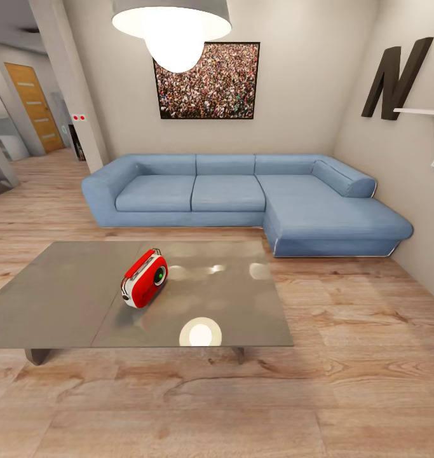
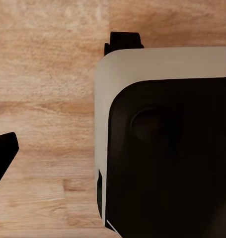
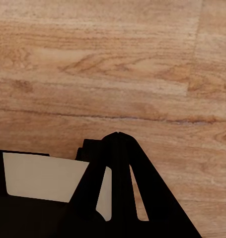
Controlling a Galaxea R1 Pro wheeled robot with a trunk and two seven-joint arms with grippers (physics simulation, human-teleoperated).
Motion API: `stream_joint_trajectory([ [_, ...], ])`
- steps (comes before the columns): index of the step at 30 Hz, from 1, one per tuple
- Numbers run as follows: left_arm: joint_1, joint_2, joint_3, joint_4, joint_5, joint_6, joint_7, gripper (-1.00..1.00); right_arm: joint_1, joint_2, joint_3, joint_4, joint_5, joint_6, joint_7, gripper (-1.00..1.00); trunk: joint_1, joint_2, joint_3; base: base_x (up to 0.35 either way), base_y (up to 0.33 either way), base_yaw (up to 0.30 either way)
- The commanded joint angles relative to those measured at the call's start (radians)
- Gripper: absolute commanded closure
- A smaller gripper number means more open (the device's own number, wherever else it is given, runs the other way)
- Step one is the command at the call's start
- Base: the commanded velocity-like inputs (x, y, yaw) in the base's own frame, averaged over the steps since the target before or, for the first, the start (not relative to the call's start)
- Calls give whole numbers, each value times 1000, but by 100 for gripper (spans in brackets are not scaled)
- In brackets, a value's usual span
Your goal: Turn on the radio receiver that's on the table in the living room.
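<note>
The red radio receiver (image 1: 144,278), with white sides and a round grey dial with a green centre, stands on the glossy grey table (image 1: 64,305), near the table's middle and turned slightly to the right. The table is low on the light wood floor of the living room, in front of the blue L-shaped sofa (image 1: 242,197). In the right wrist view my right gripper (image 3: 117,138) hangs over the plank floor with its dark fingers meeting at the tips, holding nothing. In the left wrist view one dark finger (image 2: 3,156) shows beside my white and black body (image 2: 162,139).
A framed crowd picture (image 1: 207,81) and a dark letter N (image 1: 396,77) hang on the beige walls. A lamp (image 1: 172,28) hangs overhead and a white shelf (image 1: 426,114) juts from the right wall. Open plank floor (image 1: 242,407) lies between me and the table.
</note>
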Motion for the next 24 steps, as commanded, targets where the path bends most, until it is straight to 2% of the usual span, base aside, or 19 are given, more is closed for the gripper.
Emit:
stream_joint_trajectory([
  [1, 0, 0, 0, 0, 0, 0, 0, -100, 0, 0, 0, 0, 0, 0, 0, 100, 0, 0, 0, 0, 0, 0],
  [24, 0, 0, 0, 0, 0, 0, 0, -100, 0, 0, 0, 0, 0, 0, 1, 100, 0, 0, 0, 0, 0, 0],
])
